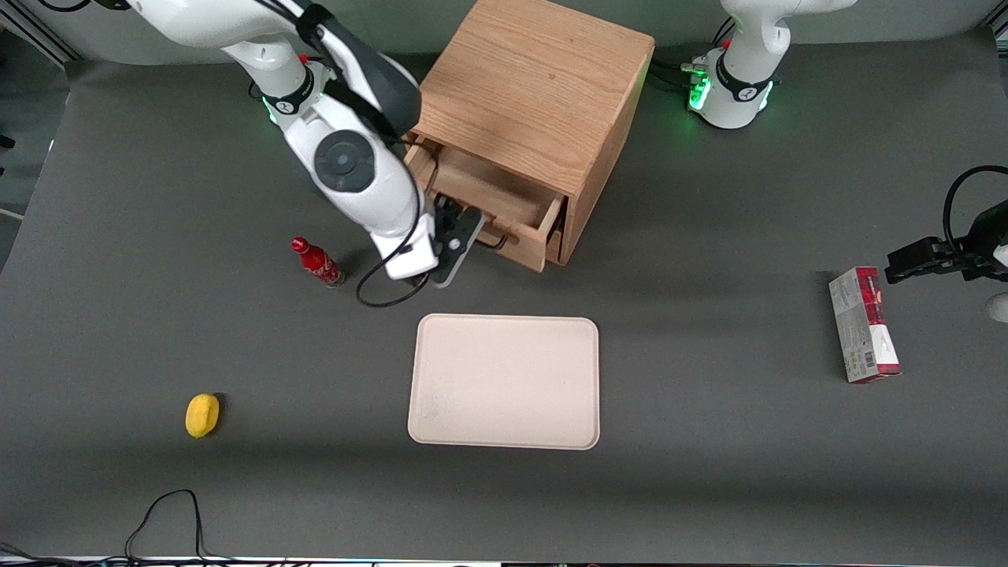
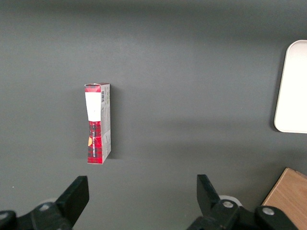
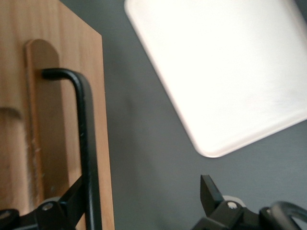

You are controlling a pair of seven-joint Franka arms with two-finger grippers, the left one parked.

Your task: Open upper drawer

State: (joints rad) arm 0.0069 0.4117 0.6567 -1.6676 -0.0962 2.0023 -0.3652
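The wooden cabinet stands at the back middle of the table. Its upper drawer is pulled partway out, so I look down into the bare wood box. The thin black wire handle runs along the drawer front. My right gripper hangs in front of the drawer at the handle, open. In the right wrist view the handle crosses over one finger, which lies between the wire and the drawer front. The second finger stands well apart over the grey table. The gripper holds nothing.
A cream tray lies nearer the front camera than the cabinet. A small red bottle stands beside my arm, and a yellow object lies toward the working arm's end. A red box lies toward the parked arm's end.
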